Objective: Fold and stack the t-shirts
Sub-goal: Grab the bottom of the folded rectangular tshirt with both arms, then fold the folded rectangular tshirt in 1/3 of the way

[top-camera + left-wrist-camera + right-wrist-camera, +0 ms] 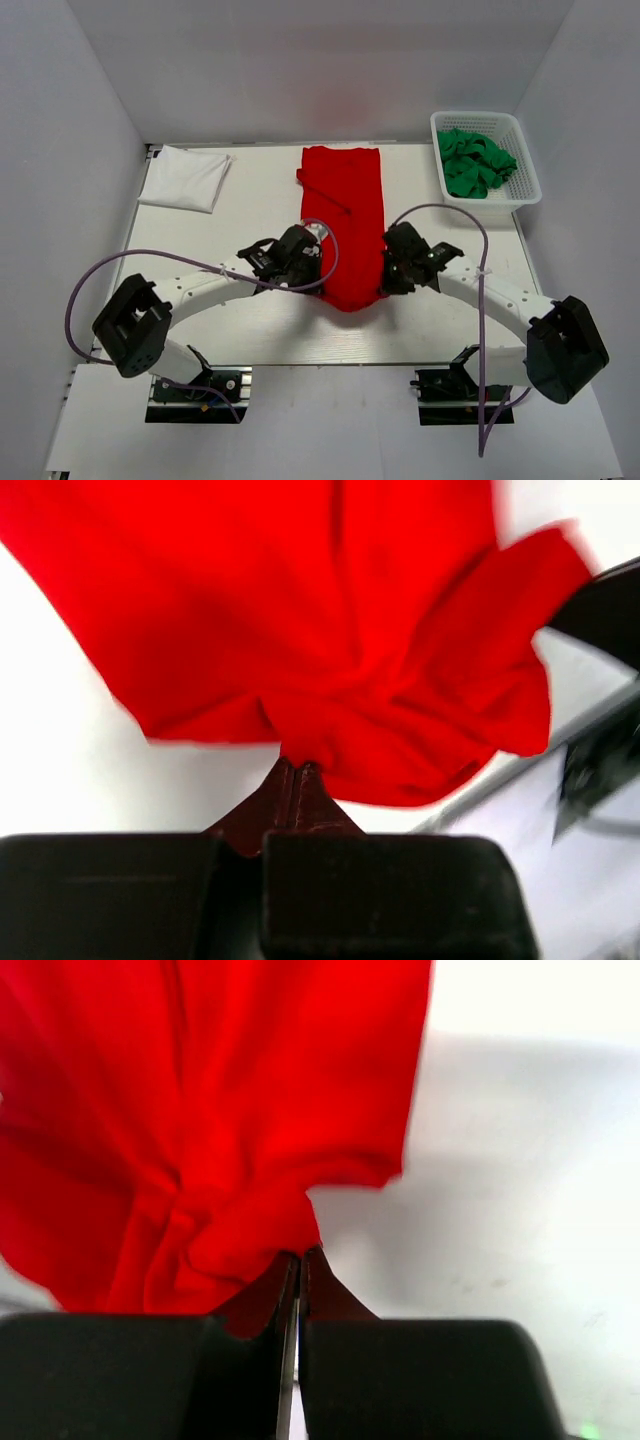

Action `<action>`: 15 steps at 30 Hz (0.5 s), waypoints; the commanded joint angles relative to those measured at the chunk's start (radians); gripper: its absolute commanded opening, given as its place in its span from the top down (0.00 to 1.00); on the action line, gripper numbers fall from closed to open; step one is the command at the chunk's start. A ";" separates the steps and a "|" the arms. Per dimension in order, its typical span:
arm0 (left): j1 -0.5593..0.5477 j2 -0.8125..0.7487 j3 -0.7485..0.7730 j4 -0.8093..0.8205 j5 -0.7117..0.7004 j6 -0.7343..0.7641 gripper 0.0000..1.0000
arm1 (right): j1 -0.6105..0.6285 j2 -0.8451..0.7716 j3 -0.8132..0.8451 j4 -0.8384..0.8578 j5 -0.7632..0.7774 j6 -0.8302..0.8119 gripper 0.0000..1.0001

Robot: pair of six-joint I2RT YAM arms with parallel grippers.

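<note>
The red t-shirt (345, 225) lies as a long narrow strip down the middle of the table, its near end lifted and bunched. My left gripper (312, 262) is shut on the near left edge of the red shirt (330, 650). My right gripper (388, 268) is shut on the near right edge of the red shirt (200, 1140). A folded white t-shirt (186, 178) lies at the back left. Green t-shirts (474, 162) lie crumpled in the basket.
A white plastic lattice basket (530, 180) stands at the back right of the table. The white table edge (330, 345) runs just behind the arm bases. Purple cables loop over both arms.
</note>
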 commanded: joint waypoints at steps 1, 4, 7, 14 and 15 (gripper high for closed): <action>0.021 -0.050 0.076 0.058 -0.172 0.036 1.00 | -0.024 0.032 0.123 -0.017 0.166 -0.039 1.00; 0.056 0.015 0.157 0.046 -0.270 0.036 1.00 | -0.054 0.101 0.227 -0.001 0.194 -0.068 1.00; 0.102 0.060 0.179 0.150 -0.338 0.058 1.00 | -0.088 0.187 0.328 0.009 0.243 -0.091 1.00; 0.220 0.204 0.321 0.225 -0.275 0.113 1.00 | -0.165 0.374 0.562 0.039 0.251 -0.171 1.00; 0.220 0.222 0.335 0.236 -0.260 0.123 1.00 | -0.179 0.426 0.582 0.034 0.236 -0.174 1.00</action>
